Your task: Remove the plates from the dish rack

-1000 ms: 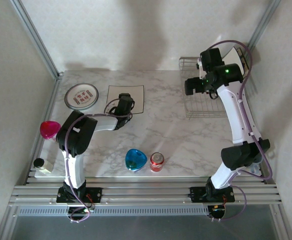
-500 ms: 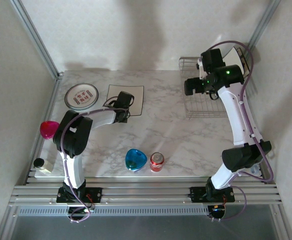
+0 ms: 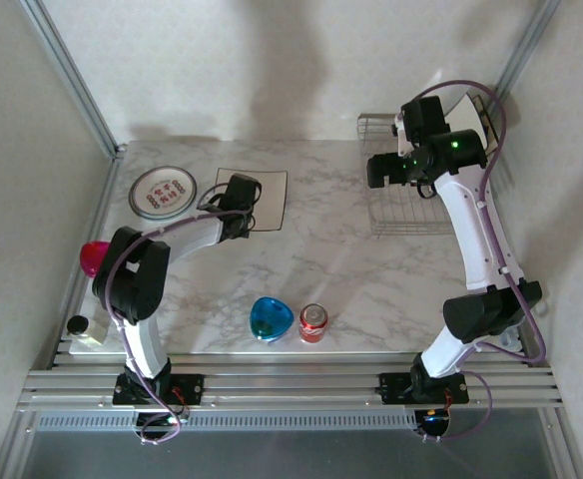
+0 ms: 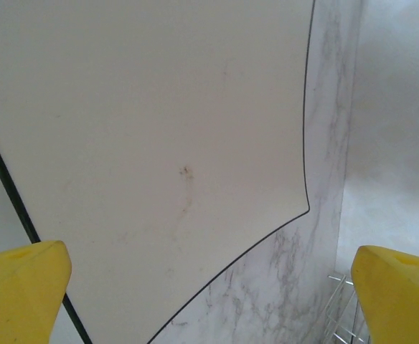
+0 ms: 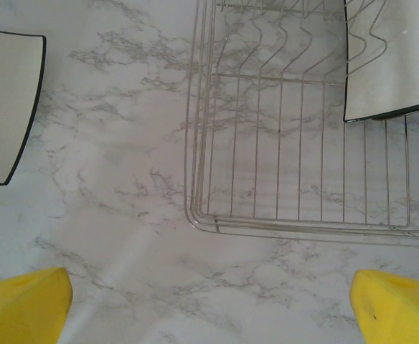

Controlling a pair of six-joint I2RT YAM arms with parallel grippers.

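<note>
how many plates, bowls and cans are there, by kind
round plates: 1
square plates: 2, one in the dish rack
bowls: 2, pink bowl, blue bowl
cans: 1
total: 6

Bright, soft, even light, dim shadows on the back wall [image 3: 272, 60], mild wide-angle bending at wrist-view edges

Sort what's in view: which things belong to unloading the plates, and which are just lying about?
Job in hand:
dish rack
square plate in the rack
square plate on the table
round patterned plate

Lying about:
blue bowl
red can
pink bowl
</note>
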